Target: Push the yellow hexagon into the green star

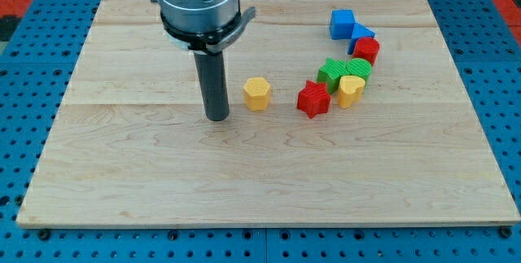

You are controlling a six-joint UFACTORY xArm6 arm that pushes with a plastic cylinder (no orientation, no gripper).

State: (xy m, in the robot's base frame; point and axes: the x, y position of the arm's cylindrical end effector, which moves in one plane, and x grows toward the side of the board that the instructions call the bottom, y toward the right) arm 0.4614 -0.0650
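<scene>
- And here we are: my tip point(217, 117) sits on the wooden board point(122, 181), just to the view's left of the yellow hexagon point(256, 94), close but not touching.
- No jaws on this tool, it's a plain dark rod, carrying nothing and pressing on nothing right now.
- The yellow hexagon stands alone, a short gap to the view's left of the red star point(313, 99).
- The target, the green star point(331, 72), lies up and to the view's right of the yellow hexagon, just beyond that red star.
- Packed around it: a second green block point(358, 69) alongside, a yellow heart point(351, 90) below, and further up a red block point(367, 50) and two blue blocks point(342, 24) point(361, 33); their shapes are hard to make out from here.
- The danger, as I judge it: a straight push toward the view's right drives the yellow hexagon into the red star instead, shoving the whole cluster.
- My tip looks slightly low on the hexagon; an off-centre contact could spin it or let it slip past.
</scene>
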